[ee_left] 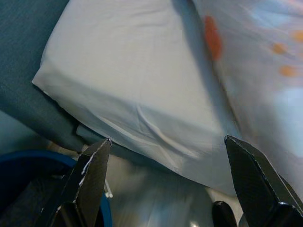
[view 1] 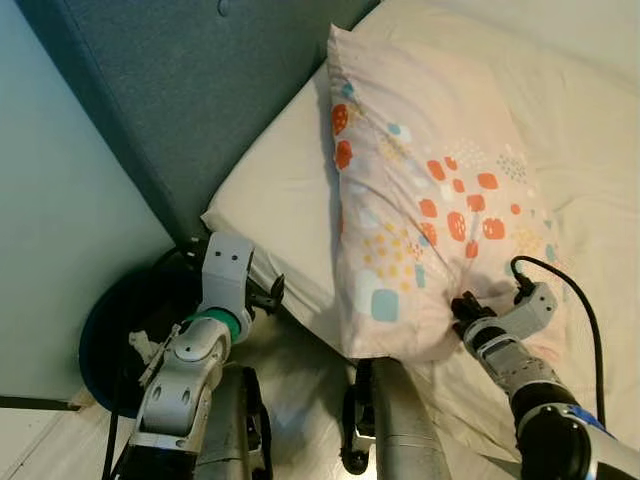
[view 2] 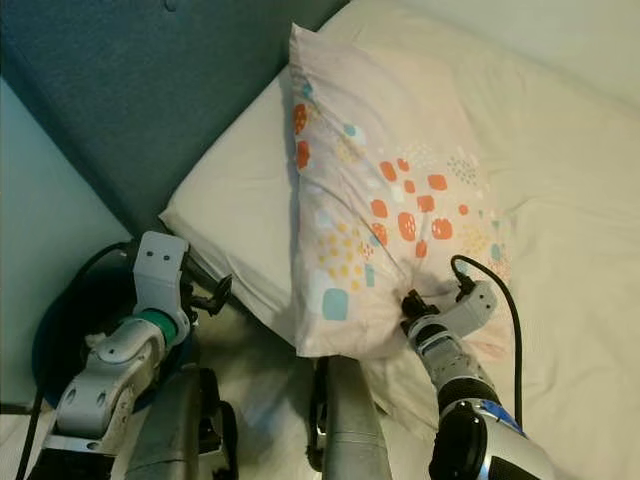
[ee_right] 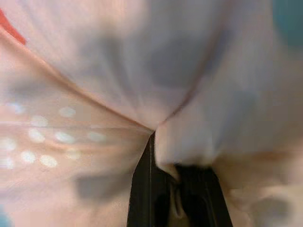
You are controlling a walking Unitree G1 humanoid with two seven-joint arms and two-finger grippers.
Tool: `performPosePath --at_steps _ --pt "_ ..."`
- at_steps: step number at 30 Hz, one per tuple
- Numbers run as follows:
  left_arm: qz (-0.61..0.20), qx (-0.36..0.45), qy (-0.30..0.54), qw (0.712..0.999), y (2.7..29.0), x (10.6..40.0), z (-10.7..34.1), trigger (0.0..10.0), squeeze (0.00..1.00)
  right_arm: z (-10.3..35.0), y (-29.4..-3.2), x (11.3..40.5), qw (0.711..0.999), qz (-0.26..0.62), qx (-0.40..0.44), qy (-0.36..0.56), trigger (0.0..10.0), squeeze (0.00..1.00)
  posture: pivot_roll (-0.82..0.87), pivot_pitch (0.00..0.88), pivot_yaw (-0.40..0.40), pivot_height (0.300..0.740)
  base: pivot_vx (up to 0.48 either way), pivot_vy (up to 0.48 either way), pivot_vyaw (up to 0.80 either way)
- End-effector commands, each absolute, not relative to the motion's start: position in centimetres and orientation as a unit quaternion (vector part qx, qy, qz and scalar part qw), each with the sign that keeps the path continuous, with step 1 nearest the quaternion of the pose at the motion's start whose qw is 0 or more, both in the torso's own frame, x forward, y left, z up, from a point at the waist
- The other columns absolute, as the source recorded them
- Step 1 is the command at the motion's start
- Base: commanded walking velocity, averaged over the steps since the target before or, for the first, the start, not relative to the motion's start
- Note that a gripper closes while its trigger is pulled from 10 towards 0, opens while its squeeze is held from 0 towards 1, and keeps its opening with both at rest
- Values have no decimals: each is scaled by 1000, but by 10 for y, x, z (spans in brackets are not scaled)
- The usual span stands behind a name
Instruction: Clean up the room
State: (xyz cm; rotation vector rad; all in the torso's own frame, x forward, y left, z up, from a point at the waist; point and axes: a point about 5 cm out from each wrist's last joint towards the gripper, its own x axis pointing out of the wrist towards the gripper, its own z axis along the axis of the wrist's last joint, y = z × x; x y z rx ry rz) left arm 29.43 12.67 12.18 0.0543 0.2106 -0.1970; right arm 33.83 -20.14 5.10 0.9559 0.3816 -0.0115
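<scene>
Soft pink pillow (view 1: 430,190) with orange and blue blotches lies mid-frame on the cream bed (view 1: 590,130); the right gripper (ee_right: 177,189) has its fingers pinched together on the pillow's lower corner fabric. The left gripper (ee_left: 165,189) gapes wide, holding nothing, above a dark blue round basket (view 1: 120,320) at lower left, contents unclear

The pillow (view 1: 420,190) lies on the bed (view 1: 590,130) before me, with the headboard (view 1: 190,90) to its left.
</scene>
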Motion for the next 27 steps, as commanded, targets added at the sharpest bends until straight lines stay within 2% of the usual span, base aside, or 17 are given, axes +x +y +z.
performPosePath --at_steps 1,5,7,8,9,11,12,14,15,18,20,21,22,23,24,26,27 --pt "-93 26 123 988 128 291 114 10000 0 61 -176 346 861 69 471 180 0 0 36 295 23 635 0 0 0" --pt "-51 21 72 996 140 302 139 10000 0 102 -144 369 848 177 481 132 0 0 33 283 12 635 0 0 0" --pt "-26 18 38 999 149 307 155 10000 0 109 -136 372 845 196 480 130 0 0 33 279 5 635 0 0 0" --pt "4 20 -7 1000 160 311 175 10000 0 115 -126 374 840 223 477 129 9608 0 33 279 5 635 0 0 0" --pt "4 20 -7 1000 160 311 175 10000 0 115 -126 374 840 223 477 129 9608 0 33 279 5 635 0 0 0" --pt "73 43 -107 991 187 313 222 10000 0 125 -105 375 827 278 470 134 10000 0 28 271 -1 635 0 0 0" --pt "73 43 -107 991 187 313 222 10000 0 125 -105 375 827 278 470 134 10000 0 28 271 -1 635 0 0 0" --pt "111 64 -173 977 205 312 259 10000 0 140 -79 374 804 351 463 125 10000 0 29 267 -4 635 0 0 0" --pt "111 64 -173 977 205 312 259 10000 0 140 -79 374 804 351 463 125 10000 0 29 267 -4 635 0 0 0" --pt "120 68 -207 969 212 311 282 10000 0 160 -50 370 763 440 463 103 10000 0 33 262 -9 635 0 0 0" --pt "112 60 -200 971 206 312 278 10000 0 157 -43 364 751 466 457 99 10000 0 33 258 -12 635 0 0 0" --pt "112 60 -200 971 206 312 278 10000 0 157 -43 364 751 466 457 99 10000 0 33 258 -12 635 0 0 0" --pt "106 58 -193 974 202 312 273 10000 0 144 -44 362 768 443 448 118 10000 0 32 257 -14 635 0 0 0" --pt "96 56 -182 977 195 311 266 10000 0 123 -50 360 796 392 434 157 10000 0 29 258 -15 635 0 0 0" --pt "96 56 -182 977 195 311 266 10000 0 123 -50 360 796 392 434 157 10000 0 29 258 -15 635 0 0 0" --pt "79 50 -169 981 184 309 258 10000 0 91 -62 353 830 309 409 219 10000 0 25 261 -15 635 0 0 0" --pt "79 50 -169 981 184 309 258 10000 0 91 -62 353 830 309 409 219 10000 0 25 261 -15 635 0 0 0"
